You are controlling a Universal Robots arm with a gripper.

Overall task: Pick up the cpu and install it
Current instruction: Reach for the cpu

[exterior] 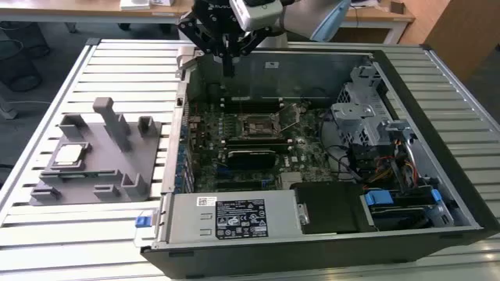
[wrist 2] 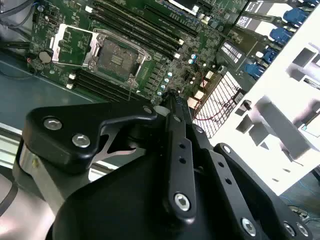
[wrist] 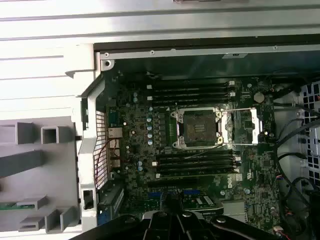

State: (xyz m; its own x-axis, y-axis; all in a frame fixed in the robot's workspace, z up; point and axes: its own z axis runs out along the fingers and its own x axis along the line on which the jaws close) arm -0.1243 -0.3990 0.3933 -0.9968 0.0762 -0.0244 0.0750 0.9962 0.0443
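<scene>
Fingers (exterior: 228,64) drawn narrow, tip against tip and carrying nothing, are hanging above one edge of the open computer case (exterior: 312,70), with the job looking to be at its very start. The cpu (exterior: 69,154) is lying flat, silver face up, on the grey holder (exterior: 98,175) on the slatted desk (exterior: 70,234), at the exterior view's left and well apart from the fingers. Inside the case, the socket (wrist: 196,129) is standing open in the first wrist view, its metal plate swung aside between the memory slots. The pickup is not yet begun, by the look of it. It is calling for the fingers to widen and line up squarely over the chip's thin edges, since a tilted grasp is risking a skewed seat in the socket.
</scene>
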